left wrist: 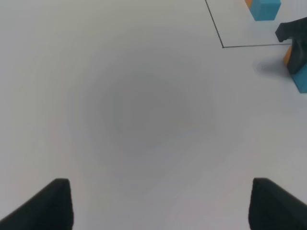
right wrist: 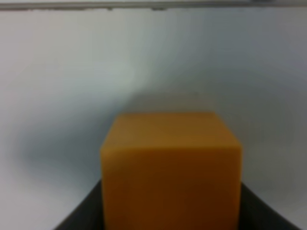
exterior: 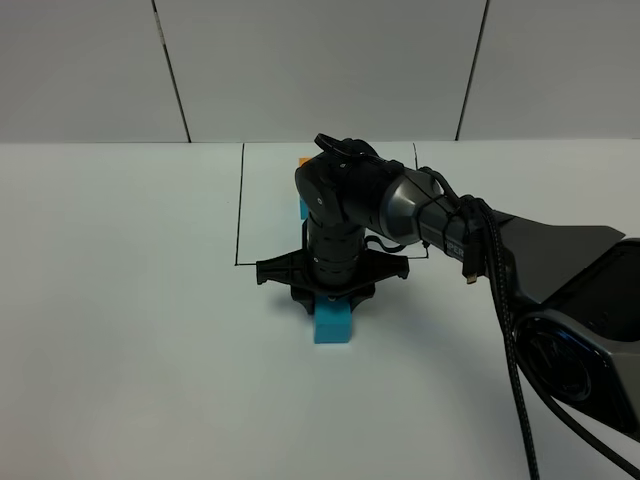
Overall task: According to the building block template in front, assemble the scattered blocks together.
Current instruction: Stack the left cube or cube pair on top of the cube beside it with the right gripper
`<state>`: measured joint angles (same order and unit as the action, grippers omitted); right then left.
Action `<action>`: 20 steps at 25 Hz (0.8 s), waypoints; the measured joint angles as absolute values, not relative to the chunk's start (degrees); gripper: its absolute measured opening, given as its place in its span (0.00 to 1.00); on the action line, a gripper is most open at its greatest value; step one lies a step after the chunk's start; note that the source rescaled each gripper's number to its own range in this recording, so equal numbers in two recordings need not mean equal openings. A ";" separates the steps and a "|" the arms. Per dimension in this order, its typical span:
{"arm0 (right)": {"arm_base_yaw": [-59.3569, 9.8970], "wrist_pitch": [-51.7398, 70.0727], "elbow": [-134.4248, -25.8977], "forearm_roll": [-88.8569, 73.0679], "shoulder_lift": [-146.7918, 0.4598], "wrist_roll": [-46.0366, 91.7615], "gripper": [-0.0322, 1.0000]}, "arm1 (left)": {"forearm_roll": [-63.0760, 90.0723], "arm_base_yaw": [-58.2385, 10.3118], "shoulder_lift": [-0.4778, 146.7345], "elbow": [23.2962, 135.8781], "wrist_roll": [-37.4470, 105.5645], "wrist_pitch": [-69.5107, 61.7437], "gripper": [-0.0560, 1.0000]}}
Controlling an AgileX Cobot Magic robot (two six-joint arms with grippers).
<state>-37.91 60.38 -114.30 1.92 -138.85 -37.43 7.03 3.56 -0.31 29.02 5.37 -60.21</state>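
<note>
Right gripper (exterior: 333, 300) points straight down at the white table (exterior: 130, 300), the arm (exterior: 420, 215) reaching in across the middle. Its body hides most of what lies under it; from the high camera only a blue cube (exterior: 333, 326) shows, sitting on the table just in front of and touching the fingertips. In the right wrist view an orange cube (right wrist: 170, 167) fills the lower centre, blurred by closeness, with a dark finger (right wrist: 79, 213) flanking it on each side low down. The fingers look pressed against the cube's sides, so the right hand reads as clamped on the orange cube, though the contact lines are cut off by the frame edge. Whether orange and blue cubes touch cannot be told: the high view hides the orange one entirely. The left wrist view catches only a sliver of orange (left wrist: 287, 55) and a corner of blue (left wrist: 302, 79) beside the dark gripper at the frame edge. The template bar (exterior: 303, 185) lies beyond the right gripper, inside the black-lined square (exterior: 241, 200), mostly hidden behind the arm; only an orange edge and a strip of blue are visible. Left gripper (left wrist: 160, 203): its two dark fingertips (left wrist: 53, 203) stand well apart over bare table, holding nothing, well away from all blocks.
</note>
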 joint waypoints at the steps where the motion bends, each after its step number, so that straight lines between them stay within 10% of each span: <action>1: -37.91 60.38 -114.30 1.92 -138.85 -36.55 0.04 | 7.03 3.56 -0.31 29.02 5.43 -60.21 0.70; 8: -37.91 60.23 -114.30 1.92 -138.91 -34.81 0.07 | 7.03 3.56 -0.31 29.02 5.43 -60.21 0.70; 14: -37.91 60.23 -114.30 2.02 -138.91 -35.79 0.82 | 7.03 3.56 -0.31 29.02 5.43 -60.21 0.70; 20: -37.21 61.91 -114.30 3.04 -136.56 -33.91 0.99 | 7.03 3.56 -0.31 29.02 5.43 -60.21 0.70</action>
<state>-37.21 61.91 -114.30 3.04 -136.56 -33.91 7.03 3.56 -0.31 29.02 5.43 -60.21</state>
